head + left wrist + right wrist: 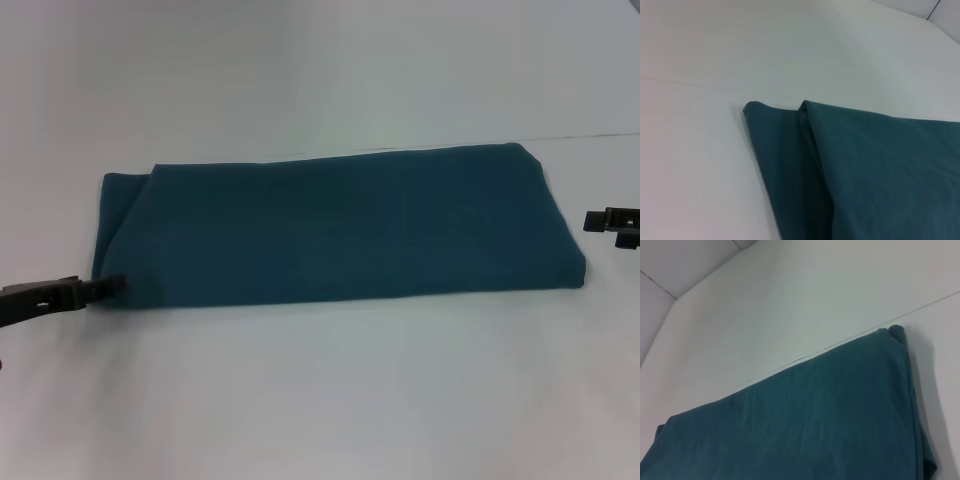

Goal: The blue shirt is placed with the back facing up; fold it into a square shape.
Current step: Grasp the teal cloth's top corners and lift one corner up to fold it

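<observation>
The blue shirt (330, 225) lies on the white table, folded into a long flat band running left to right, plain side up. Its left end shows two layered fold edges (802, 107) in the left wrist view. My left gripper (108, 285) reaches in low from the left, and its tip is at the shirt's near left corner. My right gripper (598, 222) hovers at the right edge of the head view, a short gap away from the shirt's right end. The right wrist view shows the shirt's far right corner (896, 332).
The white table (320, 400) spreads wide in front of and behind the shirt. A thin seam line (590, 135) runs across the table behind the shirt's right end.
</observation>
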